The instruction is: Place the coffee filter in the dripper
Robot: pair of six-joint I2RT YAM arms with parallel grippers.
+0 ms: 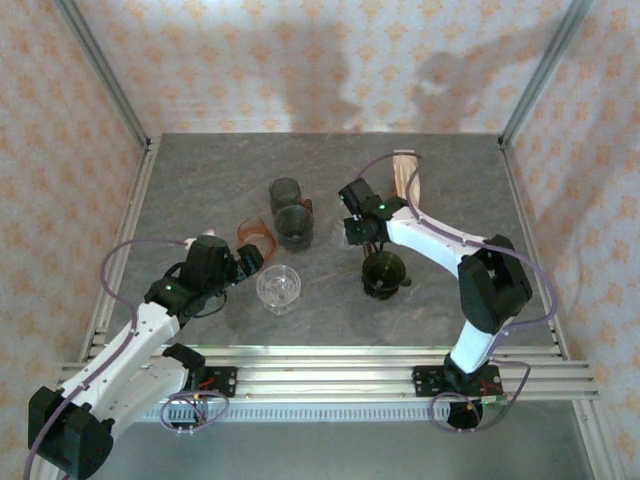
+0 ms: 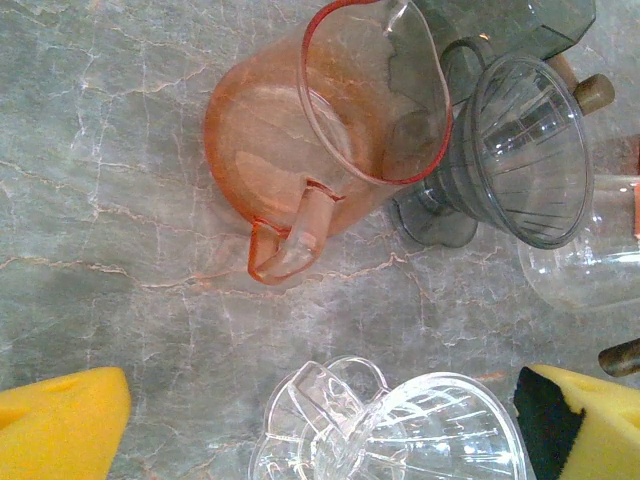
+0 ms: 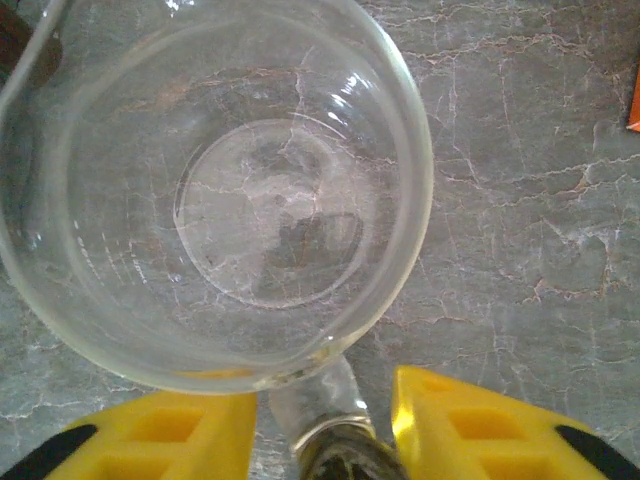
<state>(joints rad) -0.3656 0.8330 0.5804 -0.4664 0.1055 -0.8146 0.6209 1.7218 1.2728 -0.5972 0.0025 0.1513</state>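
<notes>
We see the grey marble table [image 1: 200, 180] first. On it stands the clear glass carafe [image 3: 120, 200], whose handle [image 3: 330, 440] sits between the half-closed yellow pads of the right gripper [image 3: 322, 400], with a slim gap on either side. The orange jug [image 2: 270, 140] is just beside a smoky grey dripper [image 2: 520, 150]. The clear dripper [image 2: 400, 430] rests under the left gripper [image 1: 250, 262], which is spread wide. We cannot pick out the coffee filter. A pale stand [image 1: 405, 172] sits far back.
</notes>
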